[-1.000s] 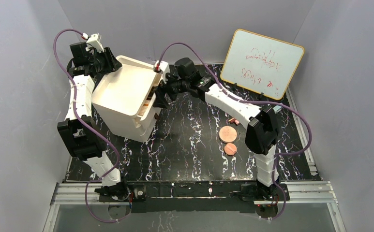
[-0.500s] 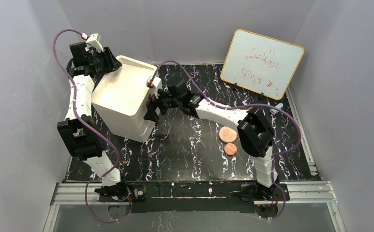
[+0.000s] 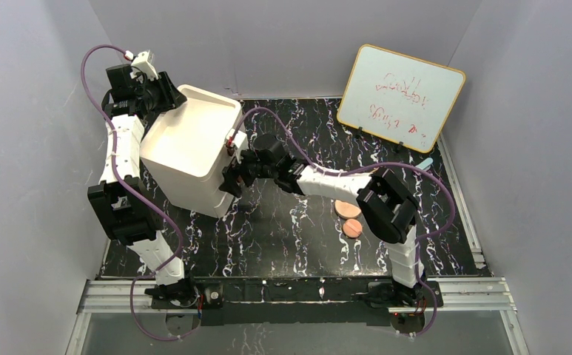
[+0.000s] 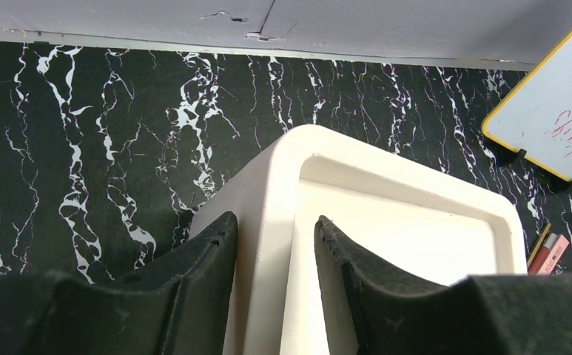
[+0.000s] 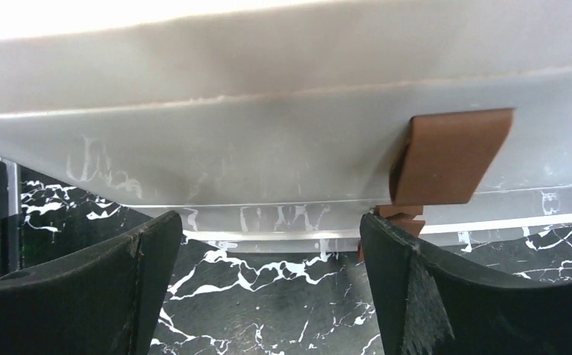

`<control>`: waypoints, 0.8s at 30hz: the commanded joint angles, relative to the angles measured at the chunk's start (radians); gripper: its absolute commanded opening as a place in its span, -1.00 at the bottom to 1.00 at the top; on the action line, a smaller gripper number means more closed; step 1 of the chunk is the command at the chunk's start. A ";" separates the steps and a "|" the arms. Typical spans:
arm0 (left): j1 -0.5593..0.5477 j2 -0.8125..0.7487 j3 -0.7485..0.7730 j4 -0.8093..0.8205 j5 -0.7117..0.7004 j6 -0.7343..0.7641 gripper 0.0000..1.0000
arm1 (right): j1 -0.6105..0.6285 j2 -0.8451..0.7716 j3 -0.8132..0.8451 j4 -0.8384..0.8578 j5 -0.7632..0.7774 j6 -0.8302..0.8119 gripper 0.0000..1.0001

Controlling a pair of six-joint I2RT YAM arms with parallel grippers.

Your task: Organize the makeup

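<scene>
Two flat copper-pink makeup discs lie on the black marbled mat, the larger (image 3: pixel 347 209) half under my right forearm, the smaller (image 3: pixel 352 228) just nearer. Two slim makeup sticks (image 4: pixel 547 251), pink and brown, show at the right edge of the left wrist view. The white drawer box (image 3: pixel 194 148) stands tilted at the left. My left gripper (image 3: pixel 167 93) (image 4: pixel 271 240) is shut on the box's back rim (image 4: pixel 283 222), one finger on each side of the wall. At the box's front face (image 5: pixel 268 111) my right gripper (image 3: pixel 231 177) (image 5: pixel 268 233) stands open beside a brown knob (image 5: pixel 449 155), holding nothing.
A whiteboard (image 3: pixel 401 96) with red writing leans at the back right. A small light-blue cylinder (image 3: pixel 425 160) lies near its foot. Grey walls close in the mat on three sides, and a metal rail (image 3: pixel 297 292) runs along the near edge.
The drawer that stood open at the box's front is now shut. My right gripper has slid down and nearer along that face, staying open. The left arm has not moved.
</scene>
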 commanded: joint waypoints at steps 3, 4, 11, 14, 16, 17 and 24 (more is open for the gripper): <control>-0.008 0.018 -0.005 -0.054 0.035 -0.008 -0.19 | -0.005 -0.055 -0.049 0.125 0.143 -0.105 0.96; -0.007 0.018 -0.005 -0.054 0.036 -0.008 -0.19 | -0.007 -0.056 -0.055 0.128 0.152 -0.115 0.96; -0.008 0.016 -0.005 -0.053 0.036 -0.008 -0.19 | -0.031 -0.035 -0.067 0.170 0.168 -0.126 0.95; -0.007 0.016 -0.005 -0.053 0.038 -0.009 -0.19 | -0.045 -0.024 -0.065 0.184 0.157 -0.126 0.92; -0.007 0.017 -0.004 -0.053 0.038 -0.009 -0.19 | -0.052 -0.015 -0.055 0.182 0.146 -0.127 0.82; -0.007 0.017 -0.004 -0.054 0.039 -0.009 -0.19 | -0.056 -0.009 -0.048 0.176 0.138 -0.126 0.76; -0.007 0.016 -0.004 -0.053 0.036 -0.009 -0.19 | -0.074 0.025 -0.010 0.150 0.100 -0.118 0.45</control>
